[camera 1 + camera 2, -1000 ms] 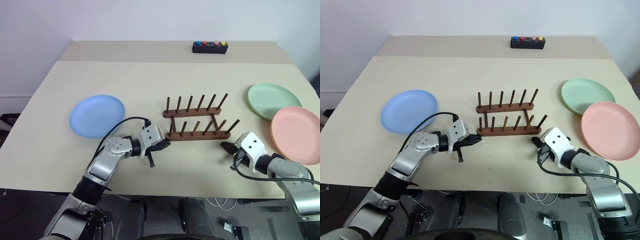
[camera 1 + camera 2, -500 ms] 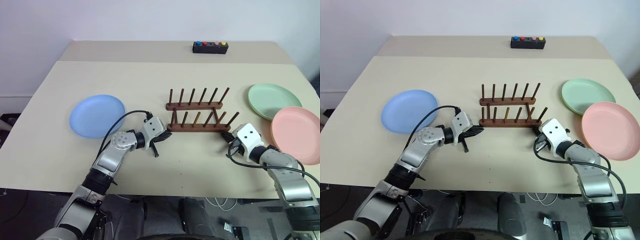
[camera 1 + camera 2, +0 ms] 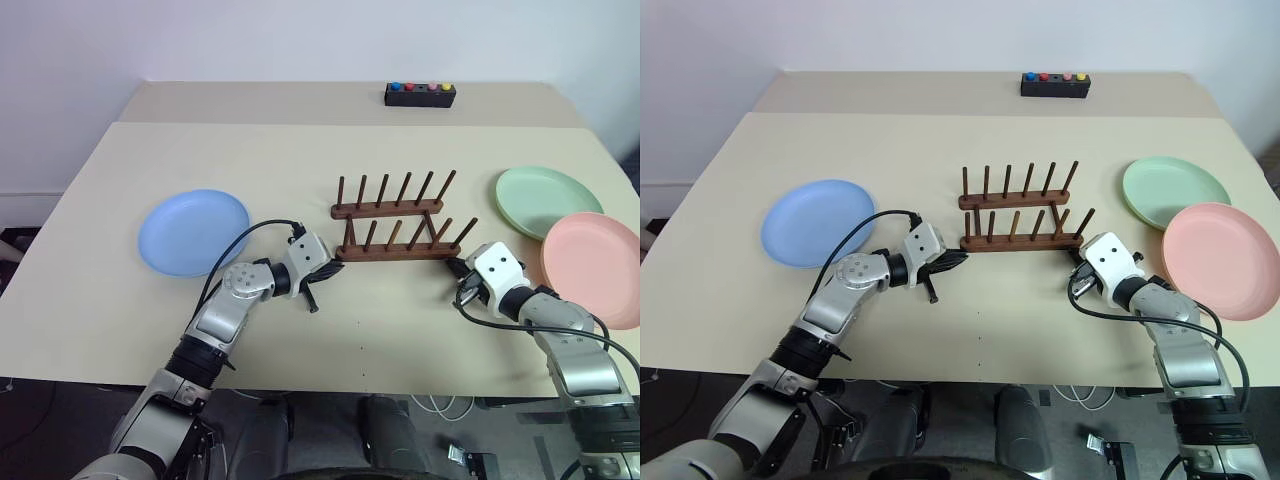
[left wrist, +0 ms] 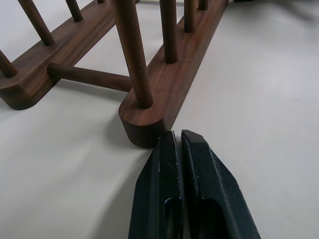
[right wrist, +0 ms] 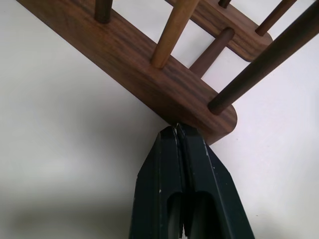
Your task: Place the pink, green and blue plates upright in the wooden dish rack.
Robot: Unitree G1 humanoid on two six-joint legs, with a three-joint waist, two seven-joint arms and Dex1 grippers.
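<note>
Standing empty mid-table, rack sits with both rails running across, pegs leaning slightly toward the robot's right. No plates in it.

Left gripper: fingers pressed together, holding nothing, tips right at the rounded end of the near rail, on the rack's left end. Looks touching or almost so in the wrist view; cannot tell for sure.

Right gripper: fingers likewise pressed together, empty, tips against the side of the near rail close to its right end. Contact looks real in the right wrist view.

So both grippers flank the near rail, one at each end, low over the table.

Blue plate lies flat on the left side, well apart from the rack, beside the left forearm. Black cable loops from that wrist, arching near the plate's edge.

Green plate lies flat at the right, beyond the rack's right end. Pink plate lies flat just nearer than the green one, their rims touching or overlapping slightly. Right forearm runs close along the pink plate's near-left edge.

Black box with coloured buttons sits far back on the rear table section, well clear of everything.
</note>
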